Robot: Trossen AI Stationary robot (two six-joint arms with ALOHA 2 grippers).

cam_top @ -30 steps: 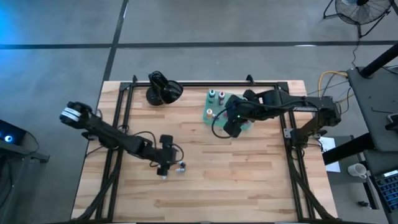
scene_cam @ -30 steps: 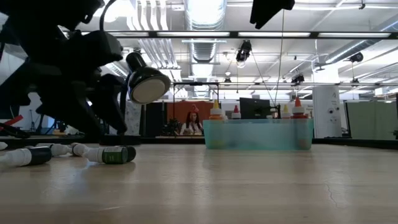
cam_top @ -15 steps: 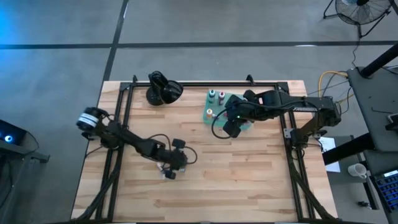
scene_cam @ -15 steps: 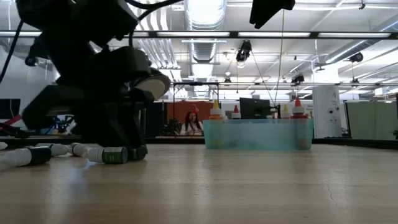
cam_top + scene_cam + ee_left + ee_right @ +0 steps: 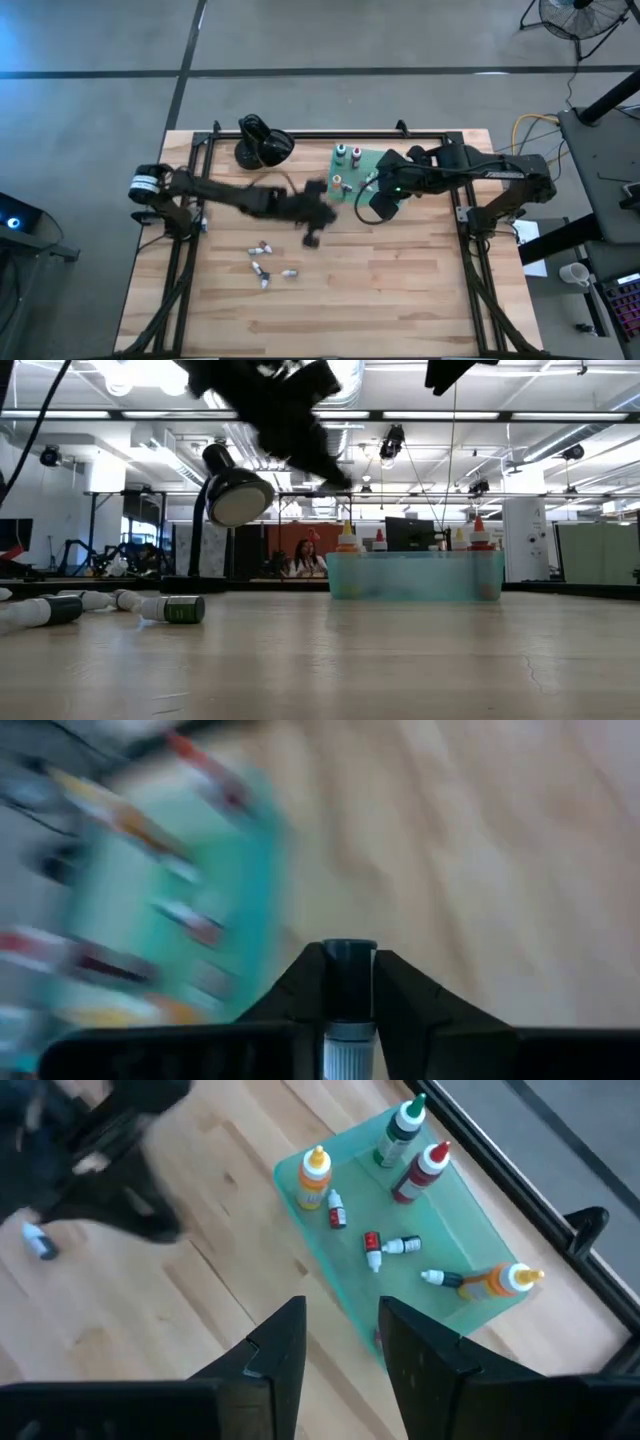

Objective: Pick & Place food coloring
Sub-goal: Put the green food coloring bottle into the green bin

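Note:
My left gripper [image 5: 314,232] hangs high over the table's middle, just left of the teal tray [image 5: 372,160], and is shut on a small food coloring bottle [image 5: 350,982] with a white cap and a dark body. The tray holds several bottles, some upright [image 5: 316,1176] and some lying [image 5: 400,1246]. More bottles [image 5: 262,268] lie on their sides on the wood at the near left. My right gripper [image 5: 341,1348] is open with nothing between its fingers, above the tray's near edge. My left gripper pinches the little bottle between its two fingers, one on each side of its dark body [image 5: 350,1008]. The bottle lies along the fingers, with the dark body's end at their tips and the white cap [image 5: 350,1045] further back. It is lifted clear of the table.
A glossy black rounded object [image 5: 262,143] stands at the far edge, left of the tray. Black rails [image 5: 190,240] run along the table's left and right sides. Bare wood [image 5: 400,280] stretches across the near right.
My left gripper has shut on a bottle among those lying at the near left. It has risen and swung toward the table's right and far edges, up beside the tray, carrying the bottle clear of the wood. My right arm has shifted a little toward the right edge.

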